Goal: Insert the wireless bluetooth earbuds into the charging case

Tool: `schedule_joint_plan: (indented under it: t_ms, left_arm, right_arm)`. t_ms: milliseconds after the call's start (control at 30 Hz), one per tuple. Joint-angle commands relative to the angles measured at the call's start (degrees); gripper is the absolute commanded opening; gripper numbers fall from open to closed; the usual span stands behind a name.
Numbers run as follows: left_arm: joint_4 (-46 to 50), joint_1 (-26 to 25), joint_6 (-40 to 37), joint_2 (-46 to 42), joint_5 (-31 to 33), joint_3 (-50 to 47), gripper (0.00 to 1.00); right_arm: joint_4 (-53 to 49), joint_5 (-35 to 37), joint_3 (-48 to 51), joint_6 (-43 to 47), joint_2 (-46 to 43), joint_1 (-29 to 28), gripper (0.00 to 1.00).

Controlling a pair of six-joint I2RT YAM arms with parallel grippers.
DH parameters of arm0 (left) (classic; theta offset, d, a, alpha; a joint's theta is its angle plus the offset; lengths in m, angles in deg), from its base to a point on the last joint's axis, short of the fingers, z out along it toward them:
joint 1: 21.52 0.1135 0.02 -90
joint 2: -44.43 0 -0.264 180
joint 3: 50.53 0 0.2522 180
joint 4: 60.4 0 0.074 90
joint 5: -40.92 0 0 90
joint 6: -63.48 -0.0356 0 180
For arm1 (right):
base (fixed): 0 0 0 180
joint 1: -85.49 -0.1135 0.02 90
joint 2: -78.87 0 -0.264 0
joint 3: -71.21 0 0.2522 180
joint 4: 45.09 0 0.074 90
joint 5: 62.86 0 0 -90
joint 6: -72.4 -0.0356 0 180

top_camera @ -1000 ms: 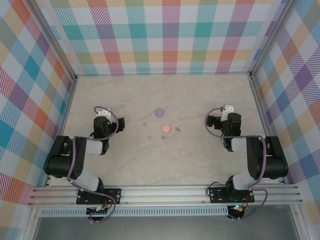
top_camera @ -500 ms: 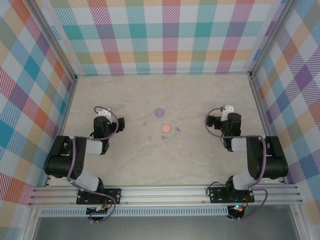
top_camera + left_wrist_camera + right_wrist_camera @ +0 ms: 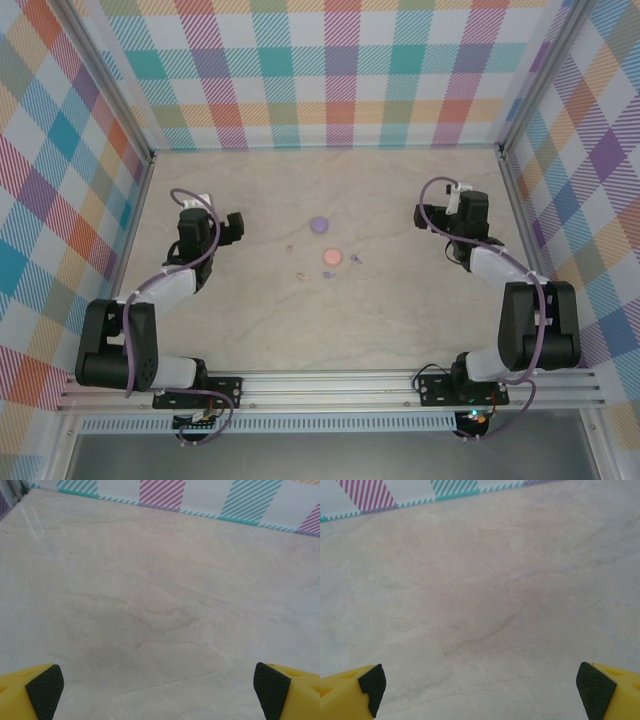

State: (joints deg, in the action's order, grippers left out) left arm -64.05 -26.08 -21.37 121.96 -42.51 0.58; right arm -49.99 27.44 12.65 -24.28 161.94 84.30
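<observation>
The wireless bluetooth earbuds are tiny beads on the marbled table: one (image 3: 290, 247) left of the discs, two (image 3: 301, 274) (image 3: 327, 273) in front, one (image 3: 355, 258) to the right. Two coin-like charging case discs lie mid-table, one purple (image 3: 319, 224) and one pink (image 3: 331, 258). My left gripper (image 3: 195, 210) (image 3: 157, 690) is far left of them. It stands open over bare table, with its yellow, black-padded fingers (image 3: 45, 690) wide apart. My right gripper (image 3: 468, 207) (image 3: 479, 687) is far to the right, also open and empty.
Checkered walls (image 3: 340, 70) close the table on the far side, left and right. An aluminium rail (image 3: 330, 385) carrying both arm bases runs along the near edge. Bare table lies between each gripper and the discs.
Both arms have risen: the left gripper moved up and slightly left, the right gripper mainly up. Both stayed open. The discs and earbuds have not moved.
</observation>
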Motion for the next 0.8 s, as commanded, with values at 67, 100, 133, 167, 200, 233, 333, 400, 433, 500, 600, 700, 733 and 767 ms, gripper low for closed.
schedule_joint_plan:
  t_ms: [67, 100, 133, 167, 200, 233, 333, 400, 433, 500, 600, 700, 733, 767]
  left_arm:
    - [19.06, 0.78, 7.31, -0.88, -9.2, 9.72, 1.0]
    - [20.88, 0.71, 8.31, -0.38, -11.51, 11.15, 1.0]
    - [22.33, 0.69, 9.68, 0.35, -14.37, 12.78, 1.0]
    - [23.72, 0.61, 11.26, 1.21, -17.15, 14.19, 1.0]
    - [24.78, 0.42, 12.5, 2.03, -19.62, 15.36, 1.0]
    - [25.37, 0.14, 13.35, 2.82, -21.26, 16.17, 1.0]
    - [27.19, -1.69, 15.77, 4.98, -25.09, 18.29, 1.0]
    - [27.71, -3.17, 17.24, 6.24, -26.63, 19.27, 1.0]
    - [27.61, -3.79, 17.68, 6.76, -27.08, 19.51, 0.99]
    - [27.39, -4.99, 18.62, 8.24, -27.96, 20.42, 0.96]
    - [27.38, -6.4, 20.05, 11.29, -29.03, 22.29, 0.88]
    - [27.86, -7.79, 21.19, 14.88, -30.07, 24.83, 0.81]
    - [27.74, -8.31, 21.32, 15.97, -30.48, 25.57, 0.79]
    - [27.65, -8.94, 21.4, 17.36, -31.03, 26.61, 0.77]
  right_arm:
    - [-18.41, -7.46, -6.61, -6.59, 1.91, 0.22, 1.0]
    - [-19.62, -9.29, -7.76, -7.28, 2.75, 0.25, 1.0]
    - [-20.8, -11.47, -9.01, -8.23, 3.76, 0.1, 1.0]
    - [-21.39, -13.4, -10.1, -9.27, 4.71, -0.08, 1.0]
    - [-21.79, -15.24, -10.98, -9.92, 5.67, -0.36, 1.0]
    - [-22.04, -16.57, -11.62, -10.14, 6.4, -0.84, 1.0]
    - [-23.3, -19.38, -14.45, -10.38, 8.73, -3.11, 1.0]
    - [-24.52, -21.56, -16.88, -10.35, 10.59, -4.67, 1.0]
    - [-25.11, -22.41, -17.95, -10.37, 11.53, -5.31, 1.0]
    - [-26.48, -23.57, -20.47, -10.44, 13.71, -7.11, 1.0]
    - [-27.03, -24.63, -23.26, -10.47, 16.53, -9.9, 0.99]
    - [-28.25, -26.07, -26.76, -10.46, 19.92, -12.27, 0.92]
    - [-28.92, -26.66, -28.14, -10.37, 21.02, -12.83, 0.9]
    - [-29.8, -26.86, -29.55, -10.39, 22.44, -13.48, 0.88]
